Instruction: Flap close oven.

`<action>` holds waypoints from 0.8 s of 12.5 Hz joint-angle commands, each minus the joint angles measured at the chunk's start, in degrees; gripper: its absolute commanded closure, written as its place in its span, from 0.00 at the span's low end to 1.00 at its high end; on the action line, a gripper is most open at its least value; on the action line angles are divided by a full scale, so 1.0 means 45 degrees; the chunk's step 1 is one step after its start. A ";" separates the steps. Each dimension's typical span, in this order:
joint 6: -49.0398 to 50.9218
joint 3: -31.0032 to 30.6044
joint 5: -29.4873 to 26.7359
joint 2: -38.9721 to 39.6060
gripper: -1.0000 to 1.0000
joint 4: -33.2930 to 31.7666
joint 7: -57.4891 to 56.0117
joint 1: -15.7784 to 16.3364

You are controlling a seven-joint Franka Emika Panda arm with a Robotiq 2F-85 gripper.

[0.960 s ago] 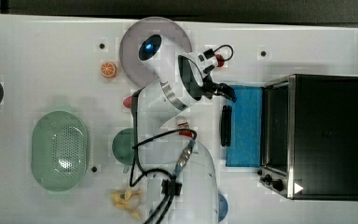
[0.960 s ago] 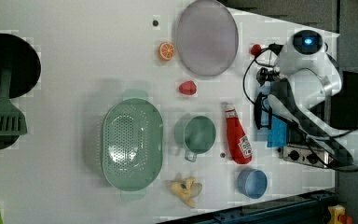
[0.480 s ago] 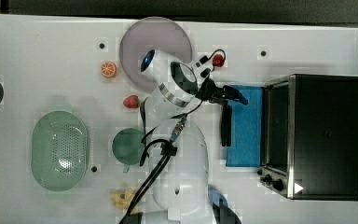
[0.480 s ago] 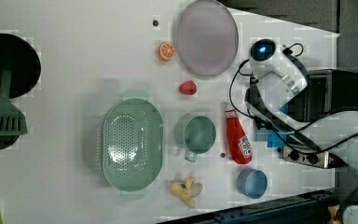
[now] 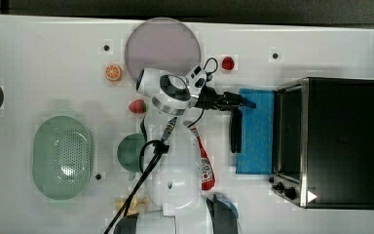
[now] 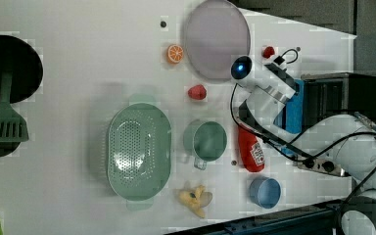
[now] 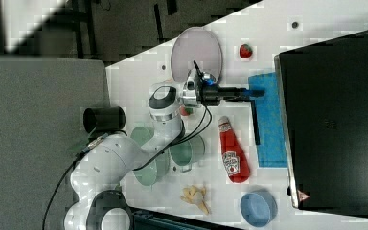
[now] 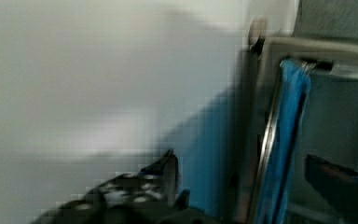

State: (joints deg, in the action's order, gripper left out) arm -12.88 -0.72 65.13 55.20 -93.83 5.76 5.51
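Note:
The black oven stands at the top view's right, its blue flap door folded down flat on the table with the dark bar handle along its outer edge. My gripper reaches out level over the door's corner near the handle's end, also seen in the right view as the gripper above the door. In the wrist view the fingers stand wide apart, open, with the door's blue edge between them and nothing gripped.
A ketchup bottle lies beside the door, under my arm. A purple plate, strawberry, orange slice, green colander, green cup, blue bowl and banana sit around the table.
My gripper has moved lower and turned; it stayed at the top view's right, over the door's corner. The door stays down.

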 commanded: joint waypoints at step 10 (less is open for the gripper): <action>-0.0517 0.0108 -0.0792 -0.1294 0.82 0.0073 -0.0384 -0.0372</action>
State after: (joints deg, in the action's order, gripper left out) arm -14.02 0.50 62.44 52.79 -94.06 5.27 5.75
